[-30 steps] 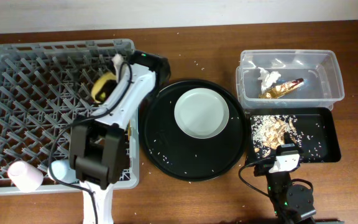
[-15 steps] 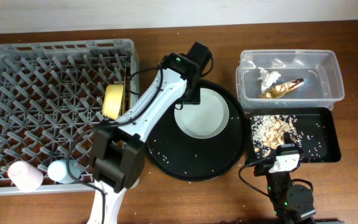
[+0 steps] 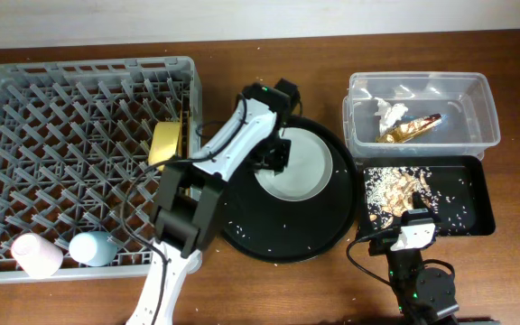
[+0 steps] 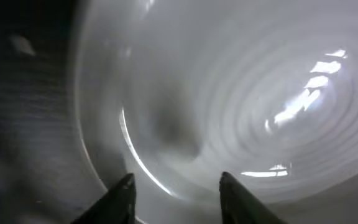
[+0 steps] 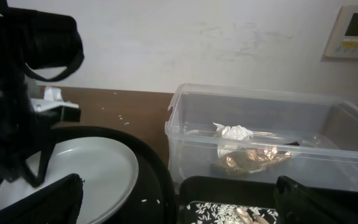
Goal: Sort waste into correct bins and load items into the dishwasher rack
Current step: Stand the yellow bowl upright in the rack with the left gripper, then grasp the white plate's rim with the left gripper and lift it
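Note:
The light grey plate (image 3: pixel 303 167) lies on the large round black tray (image 3: pixel 278 230). My left gripper (image 3: pixel 273 155) is open just above the plate's left edge, and the left wrist view shows the plate (image 4: pixel 241 93) filling the frame between the open fingers (image 4: pixel 176 198). The yellow bowl (image 3: pixel 167 143) stands on edge in the grey rack (image 3: pixel 25 117). The pink cup (image 3: pixel 34 255) and blue cup (image 3: pixel 93 246) lie at the rack's front. My right gripper (image 3: pixel 413 236) is open and empty at the front right, also seen in the right wrist view (image 5: pixel 178 186).
The clear tub (image 3: pixel 477 90) holds the white tissue (image 3: pixel 391 113) and gold wrapper (image 3: pixel 411 127). The shallow black tray (image 3: pixel 472 194) holds beige scraps and rice (image 3: pixel 400 190). Rice grains lie scattered on the round tray and table.
My left arm left the yellow bowl in the rack, swung right to the round tray and came down over the plate's left edge. The right arm has not moved.

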`<state>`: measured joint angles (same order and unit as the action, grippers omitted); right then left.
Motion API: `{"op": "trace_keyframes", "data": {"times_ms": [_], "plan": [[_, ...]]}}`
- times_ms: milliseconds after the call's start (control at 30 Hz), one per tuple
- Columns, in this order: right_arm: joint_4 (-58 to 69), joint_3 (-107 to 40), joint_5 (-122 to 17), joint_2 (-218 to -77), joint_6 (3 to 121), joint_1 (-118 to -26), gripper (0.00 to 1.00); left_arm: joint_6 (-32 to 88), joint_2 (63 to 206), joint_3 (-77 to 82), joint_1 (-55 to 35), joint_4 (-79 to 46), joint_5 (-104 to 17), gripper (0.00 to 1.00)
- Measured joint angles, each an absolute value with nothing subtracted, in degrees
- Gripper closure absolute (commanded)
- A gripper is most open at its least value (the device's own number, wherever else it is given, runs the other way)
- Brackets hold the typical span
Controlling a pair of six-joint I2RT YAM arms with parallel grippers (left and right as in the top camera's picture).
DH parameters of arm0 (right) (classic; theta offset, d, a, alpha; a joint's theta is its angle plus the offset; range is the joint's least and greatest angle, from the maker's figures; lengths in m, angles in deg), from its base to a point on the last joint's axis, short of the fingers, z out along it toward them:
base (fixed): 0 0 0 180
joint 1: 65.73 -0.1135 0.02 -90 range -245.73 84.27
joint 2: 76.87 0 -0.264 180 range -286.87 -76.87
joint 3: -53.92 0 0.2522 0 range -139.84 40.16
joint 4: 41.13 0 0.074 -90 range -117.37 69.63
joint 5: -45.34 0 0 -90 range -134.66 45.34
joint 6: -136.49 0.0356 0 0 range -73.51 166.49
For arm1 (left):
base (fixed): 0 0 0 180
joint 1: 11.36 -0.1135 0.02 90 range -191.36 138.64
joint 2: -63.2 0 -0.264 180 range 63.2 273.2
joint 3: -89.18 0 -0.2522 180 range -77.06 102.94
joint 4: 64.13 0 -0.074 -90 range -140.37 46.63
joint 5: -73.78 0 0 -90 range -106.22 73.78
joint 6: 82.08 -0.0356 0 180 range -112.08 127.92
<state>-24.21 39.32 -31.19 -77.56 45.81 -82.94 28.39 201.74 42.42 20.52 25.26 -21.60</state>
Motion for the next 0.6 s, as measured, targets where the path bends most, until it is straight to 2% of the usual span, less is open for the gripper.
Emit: {"op": "trace_keyframes", "data": {"times_ms": [67,167,233,300,333,367,400,600], "plan": [[-24.24,39.32,-31.19,-77.56,45.81,-82.94,0.02,28.24,201.59,41.88,17.92,23.95,-20.07,0.55],[-24.21,39.32,-31.19,-77.56,45.83,-82.94,0.02,28.11,200.65,37.42,16.5,19.58,-20.12,0.74],[-24.21,39.32,-31.19,-77.56,45.83,-82.94,0.02,27.47,199.36,34.97,16.57,18.29,-22.04,0.75],[-24.21,39.32,-31.19,-77.56,45.85,-82.94,0.02,26.93,199.27,35.14,16.54,19.91,-24.88,0.72],[-24.24,39.32,-31.19,-77.56,45.81,-82.94,0.01,26.86,199.27,35.3,16.54,21.55,-25.39,0.68],[-24.24,39.32,-31.19,-77.56,45.81,-82.94,0.02,26.73,199.21,35.34,16.52,22.4,-25.49,0.57],[-24.21,39.32,-31.19,-77.56,45.81,-82.94,0.02,26.49,198.81,35.43,16.52,23.56,-25.36,0.52],[-24.21,39.32,-31.19,-77.56,45.81,-82.94,0.02,28.72,194.68,33.61,13.9,20.24,-15.53,0.52]]}}
